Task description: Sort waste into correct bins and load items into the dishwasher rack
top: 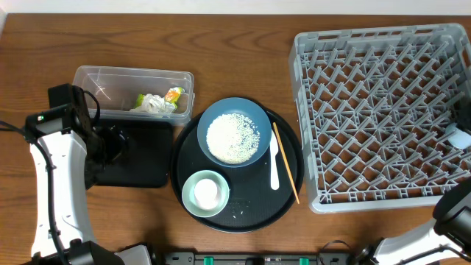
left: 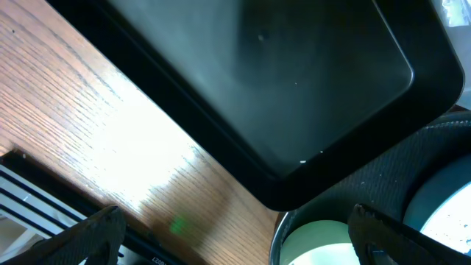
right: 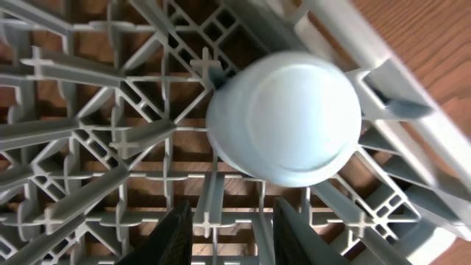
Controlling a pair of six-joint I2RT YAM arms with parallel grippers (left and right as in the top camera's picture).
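Overhead, a small pale cup (top: 460,138) sits bottom-up inside the dishwasher rack (top: 368,110), against its right wall. The right gripper (right: 234,235) hovers just beside it, jaws slightly parted and empty. The left gripper (left: 235,232), well left of the rack, is spread wide, holding nothing.

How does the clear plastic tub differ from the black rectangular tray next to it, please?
The clear tub is see-through, while the black tray is opaque and dark. The tub has tall walls; the tray is shallow. The tub holds a crumpled tissue and a small wrapper; the visible part of the tray looks bare. Both are rectangular, similar in outline, and lie next to each other.
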